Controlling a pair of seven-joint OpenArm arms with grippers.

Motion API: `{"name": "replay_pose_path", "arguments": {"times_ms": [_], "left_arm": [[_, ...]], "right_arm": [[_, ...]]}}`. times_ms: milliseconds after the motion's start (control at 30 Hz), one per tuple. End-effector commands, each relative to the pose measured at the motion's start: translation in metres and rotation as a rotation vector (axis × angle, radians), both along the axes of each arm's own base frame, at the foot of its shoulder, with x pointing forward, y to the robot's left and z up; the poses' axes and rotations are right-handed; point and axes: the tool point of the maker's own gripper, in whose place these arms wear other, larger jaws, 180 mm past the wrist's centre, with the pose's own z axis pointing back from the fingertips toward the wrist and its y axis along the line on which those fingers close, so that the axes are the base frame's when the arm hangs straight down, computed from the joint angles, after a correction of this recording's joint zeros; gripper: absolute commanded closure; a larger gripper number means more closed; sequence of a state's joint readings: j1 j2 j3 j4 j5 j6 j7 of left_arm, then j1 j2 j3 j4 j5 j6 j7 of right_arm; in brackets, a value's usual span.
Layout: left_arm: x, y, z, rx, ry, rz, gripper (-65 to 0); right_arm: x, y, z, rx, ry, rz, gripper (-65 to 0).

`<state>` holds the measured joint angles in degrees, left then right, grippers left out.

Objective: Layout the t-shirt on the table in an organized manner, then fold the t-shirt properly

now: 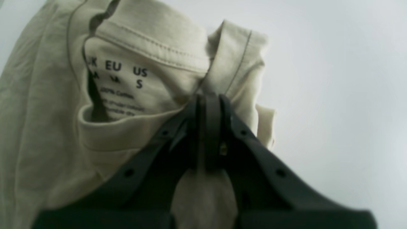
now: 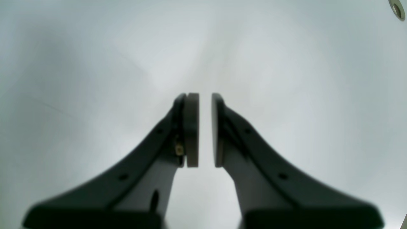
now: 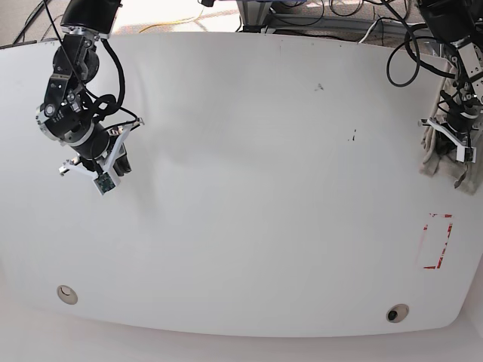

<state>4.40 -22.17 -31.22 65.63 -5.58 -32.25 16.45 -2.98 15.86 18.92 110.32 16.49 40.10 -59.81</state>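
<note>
The left gripper [image 1: 208, 98] pinches the shirt [image 1: 47, 121] beside its collar, at the base view's right edge, over the counter [image 3: 241, 151] rim. The right gripper [image 2: 205, 97], upper left there, hangs bare, its pads [image 2: 192, 127] parted by a narrow gap.

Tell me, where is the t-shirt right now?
The t-shirt hangs bunched from the shut left gripper, pinched near the collar. In the base view it is at the table's far right edge, above the red rectangle mark.
</note>
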Motion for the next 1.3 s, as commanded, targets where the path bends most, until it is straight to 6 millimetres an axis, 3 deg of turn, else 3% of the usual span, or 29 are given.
{"name": "replay_pose_path", "arguments": {"times_ms": [0, 333, 733, 800, 1000, 1067, 1267], "left_arm": [[-0.004, 0.021, 0.008, 0.067, 0.037, 0.016, -1.5], [0.015, 0.042, 0.037, 0.112, -0.017, 0.028, -1.5], [0.043, 0.036, 0.067, 0.131, -0.105, 0.010, -1.5], [0.049, 0.028, 0.075, 0.141, -0.129, -0.012, -1.5], [0.073, -0.025, 0.097, 0.168, -0.203, -0.147, -1.5], [0.081, -0.055, 0.102, 0.156, -0.238, -0.202, -1.5], [0.091, -0.109, 0.128, 0.124, -0.356, -0.263, -1.5]], "right_arm": [[0.008, 0.000, 0.017, -0.001, -0.063, 0.008, -6.0], [0.003, 0.007, 0.016, 0.048, -0.057, 0.029, -6.0], [0.005, 0.008, 0.018, 0.049, -0.064, 0.031, -6.0], [0.006, 0.008, 0.019, 0.051, -0.069, 0.032, -6.0], [0.019, 0.006, 0.030, 0.029, -0.137, 0.024, -6.0], [0.025, 0.012, 0.032, 0.012, -0.177, 0.033, -6.0], [0.041, 0.016, 0.034, -0.044, -0.262, 0.027, -5.7]]}}
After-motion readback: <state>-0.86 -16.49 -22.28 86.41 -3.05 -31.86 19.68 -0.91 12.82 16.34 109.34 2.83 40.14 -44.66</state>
